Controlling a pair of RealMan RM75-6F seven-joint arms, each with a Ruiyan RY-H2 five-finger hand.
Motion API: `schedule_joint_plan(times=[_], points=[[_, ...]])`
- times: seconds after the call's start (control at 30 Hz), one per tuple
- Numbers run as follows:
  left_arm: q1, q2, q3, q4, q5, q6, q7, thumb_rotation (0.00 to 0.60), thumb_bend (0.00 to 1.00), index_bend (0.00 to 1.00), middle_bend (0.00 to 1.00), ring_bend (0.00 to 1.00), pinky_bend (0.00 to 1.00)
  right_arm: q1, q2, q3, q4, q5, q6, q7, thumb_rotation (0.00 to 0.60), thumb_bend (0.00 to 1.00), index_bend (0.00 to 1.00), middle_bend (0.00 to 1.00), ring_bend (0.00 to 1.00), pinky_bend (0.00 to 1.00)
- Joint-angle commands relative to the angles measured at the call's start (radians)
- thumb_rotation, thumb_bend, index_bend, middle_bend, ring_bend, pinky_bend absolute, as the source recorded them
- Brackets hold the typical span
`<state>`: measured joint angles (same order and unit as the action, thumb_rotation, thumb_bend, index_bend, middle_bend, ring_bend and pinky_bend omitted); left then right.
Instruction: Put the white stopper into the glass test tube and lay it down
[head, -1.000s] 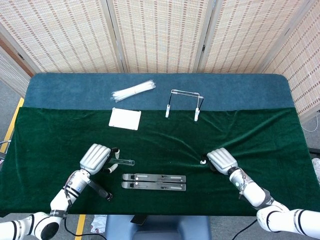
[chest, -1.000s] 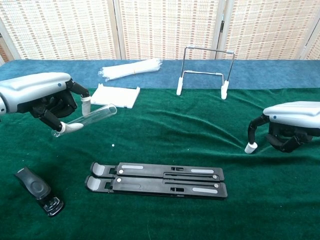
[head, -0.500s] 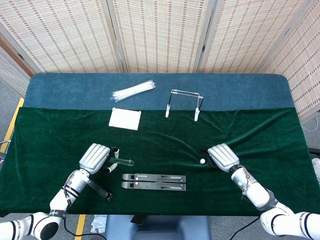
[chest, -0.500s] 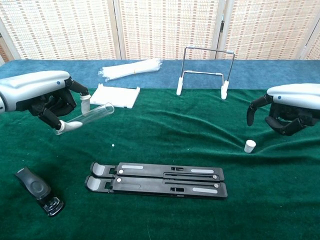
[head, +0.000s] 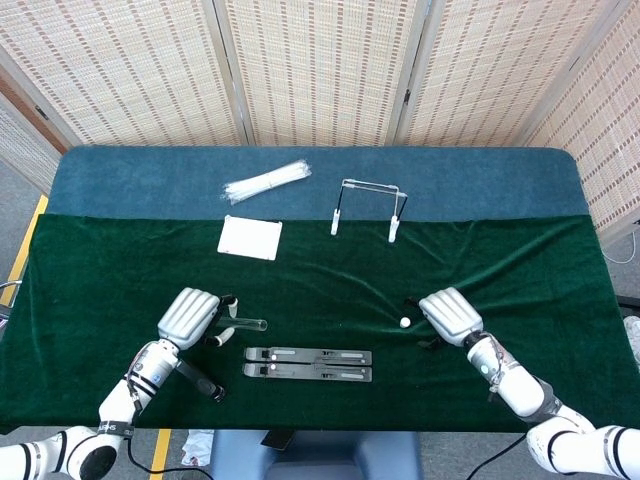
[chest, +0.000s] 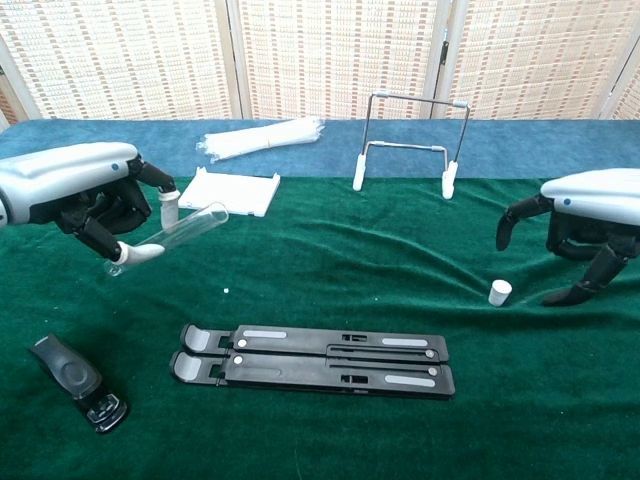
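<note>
My left hand (chest: 80, 195) (head: 190, 314) holds the glass test tube (chest: 180, 231) (head: 247, 325) above the green cloth, its open mouth pointing right and slightly up. The small white stopper (chest: 499, 292) (head: 405, 323) stands on the cloth at the right. My right hand (chest: 590, 215) (head: 449, 315) hovers just right of the stopper, fingers spread and apart from it, holding nothing.
A black folded stand (chest: 315, 358) lies flat at the front centre. A black clip (chest: 75, 380) sits at the front left. Further back are a white card (chest: 235, 190), a bundle of clear straws (chest: 262, 137) and a wire rack (chest: 408, 140).
My right hand has moved away from the stopper, lifted and spread its fingers; the stopper now stands alone on the cloth. The left hand with the tube has barely moved.
</note>
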<state>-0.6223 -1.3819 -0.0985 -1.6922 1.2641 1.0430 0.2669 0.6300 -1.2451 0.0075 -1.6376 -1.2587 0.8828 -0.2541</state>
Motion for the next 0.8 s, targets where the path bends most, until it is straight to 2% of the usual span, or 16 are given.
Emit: schedule_joint_plan(times=[0.03, 0.2, 0.47, 0.8], points=[[-0.001, -0.001, -0.001, -0.001, -0.001, -0.001, 0.002, 0.6, 0.44, 0.67, 0.89, 0.8, 0.8, 0.003, -0.025, 0.001, 0.048, -0.029, 0.017, -0.035, 0.6, 0.25, 0.39, 0.95, 1.0, 1.0], [-0.002, -0.003, -0.001, -0.002, -0.007, -0.002, 0.01, 0.6, 0.44, 0.67, 0.89, 0.8, 0.8, 0.015, -0.059, 0.005, 0.084, -0.031, 0.001, -0.055, 0.6, 0.26, 0.41, 0.96, 1.0, 1.0], [-0.003, -0.009, 0.0, 0.008, -0.02, -0.009, 0.011, 0.6, 0.44, 0.67, 0.89, 0.8, 0.8, 0.035, -0.115, 0.008, 0.136, -0.023, -0.034, -0.073, 0.6, 0.37, 0.43, 0.97, 1.0, 1.0], [-0.003, -0.013, 0.001, 0.017, -0.02, -0.012, 0.003, 0.6, 0.44, 0.67, 0.89, 0.8, 0.8, 0.048, -0.138, 0.009, 0.153, 0.006, -0.057, -0.112, 0.6, 0.38, 0.43, 0.97, 1.0, 1.0]])
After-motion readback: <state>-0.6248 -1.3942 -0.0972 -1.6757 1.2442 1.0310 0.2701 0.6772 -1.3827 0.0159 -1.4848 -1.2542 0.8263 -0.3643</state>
